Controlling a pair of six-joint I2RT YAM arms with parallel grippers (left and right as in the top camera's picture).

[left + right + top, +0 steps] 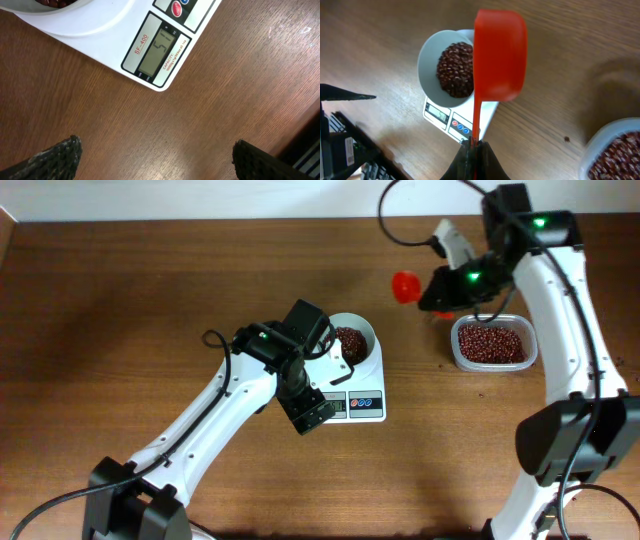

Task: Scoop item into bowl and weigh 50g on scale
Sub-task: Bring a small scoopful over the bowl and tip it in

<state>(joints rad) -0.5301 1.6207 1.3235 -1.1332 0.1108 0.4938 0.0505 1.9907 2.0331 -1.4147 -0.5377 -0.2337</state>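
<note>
A dark, wood-grained table [120, 300] fills the scene, a pale strip of wall [200, 195] along its far edge; at centre-left the left gripper [160, 157] hangs with fingers spread wide and empty over bare wood, just in front of the white scale [365, 405], whose grey display [159, 50] shows a faint figure; on the scale stands the white bowl [368, 330], holding a heap of maroon beans [349, 343]; to its right the right gripper [472, 145], pressed together, pinches the thin handle of a red scoop [405, 285] above the table between bowl and clear tub [490, 366]; the tub, on the wood at right, holds more beans.
</note>
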